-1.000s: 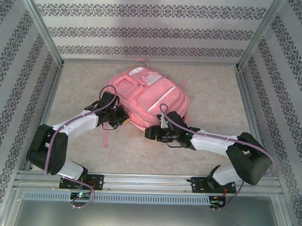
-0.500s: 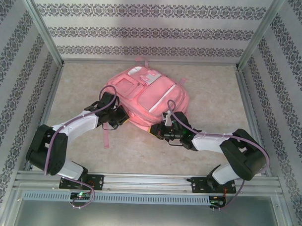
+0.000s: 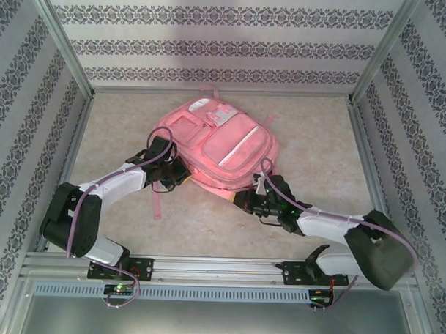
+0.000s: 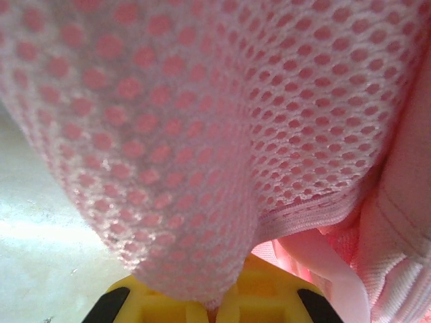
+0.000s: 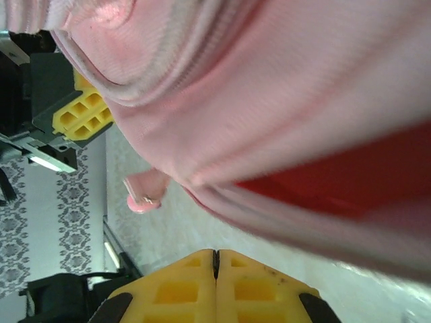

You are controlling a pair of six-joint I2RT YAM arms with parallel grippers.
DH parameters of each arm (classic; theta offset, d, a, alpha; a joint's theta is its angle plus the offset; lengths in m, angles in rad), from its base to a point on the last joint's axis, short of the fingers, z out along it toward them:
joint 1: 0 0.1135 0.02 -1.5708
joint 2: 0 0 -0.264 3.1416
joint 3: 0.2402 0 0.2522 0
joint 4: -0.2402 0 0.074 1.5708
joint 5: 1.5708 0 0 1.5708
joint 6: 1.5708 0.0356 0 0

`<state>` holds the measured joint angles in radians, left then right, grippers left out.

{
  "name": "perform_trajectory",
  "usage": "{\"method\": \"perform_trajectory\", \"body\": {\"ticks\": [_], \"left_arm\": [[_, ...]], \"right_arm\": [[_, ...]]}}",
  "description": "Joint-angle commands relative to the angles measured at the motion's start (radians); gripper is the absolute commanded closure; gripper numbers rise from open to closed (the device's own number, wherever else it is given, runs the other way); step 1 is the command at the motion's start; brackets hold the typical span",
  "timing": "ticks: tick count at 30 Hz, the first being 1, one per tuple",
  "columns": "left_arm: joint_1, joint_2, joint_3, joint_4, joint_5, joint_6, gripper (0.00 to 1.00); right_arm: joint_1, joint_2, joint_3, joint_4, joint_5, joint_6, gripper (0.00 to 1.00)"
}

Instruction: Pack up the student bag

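Observation:
The student bag [image 3: 218,141], a large pink backpack, lies front-up in the middle of the table. My left gripper [image 3: 180,173] is at its near-left edge, shut on a fold of the bag's pink mesh fabric [image 4: 202,134], which bunches down between the yellow fingers [image 4: 151,306]. My right gripper [image 3: 239,199] sits low at the bag's near edge. In the right wrist view its yellow jaws [image 5: 215,259] are pressed together with nothing between them, just under the bag's hem [image 5: 269,101].
A loose pink strap [image 3: 157,203] trails from the bag toward the near left, and its tip [image 5: 141,195] shows in the right wrist view. Patterned walls and metal rails [image 3: 205,263] enclose the table. Bare tabletop [image 3: 326,152] lies right of the bag.
The right gripper's jaws have gone from open to shut. Its wrist slid right along the bag's near edge and its elbow swung out to the right. The left arm stayed put.

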<state>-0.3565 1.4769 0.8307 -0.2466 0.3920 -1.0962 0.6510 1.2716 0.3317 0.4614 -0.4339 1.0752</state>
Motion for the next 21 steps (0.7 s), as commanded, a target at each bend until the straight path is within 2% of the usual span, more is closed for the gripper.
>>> {"method": "perform_trajectory", "body": {"ticks": [1, 5, 7, 10, 13, 15, 18, 21], "left_arm": [[-0.008, 0.011, 0.013, 0.01, 0.004, -0.002, 0.99], [-0.008, 0.016, 0.013, 0.012, 0.007, 0.0, 0.99], [-0.008, 0.017, 0.018, 0.01, 0.017, 0.001, 0.97], [-0.011, 0.015, 0.024, 0.025, 0.059, 0.017, 0.9], [-0.024, 0.005, 0.031, -0.005, 0.064, 0.054, 0.88], [-0.031, 0.009, 0.026, -0.019, 0.08, 0.071, 0.82], [-0.047, 0.013, 0.005, -0.02, 0.093, 0.076, 0.68], [-0.07, 0.022, -0.015, -0.011, 0.098, 0.071, 0.66]], "right_arm": [[-0.01, -0.055, -0.036, -0.088, 0.063, -0.068, 1.0], [-0.018, -0.08, -0.014, -0.159, 0.057, -0.125, 1.0], [-0.019, -0.072, 0.042, -0.218, 0.02, -0.17, 0.76], [-0.019, -0.078, 0.081, -0.228, -0.015, -0.179, 0.71], [-0.02, -0.106, 0.081, -0.205, 0.023, -0.142, 0.59], [-0.027, -0.105, 0.074, -0.189, 0.034, -0.108, 0.52], [-0.034, -0.082, 0.052, -0.109, 0.014, -0.037, 0.53], [-0.033, -0.053, 0.02, -0.025, -0.005, 0.035, 0.57]]}}
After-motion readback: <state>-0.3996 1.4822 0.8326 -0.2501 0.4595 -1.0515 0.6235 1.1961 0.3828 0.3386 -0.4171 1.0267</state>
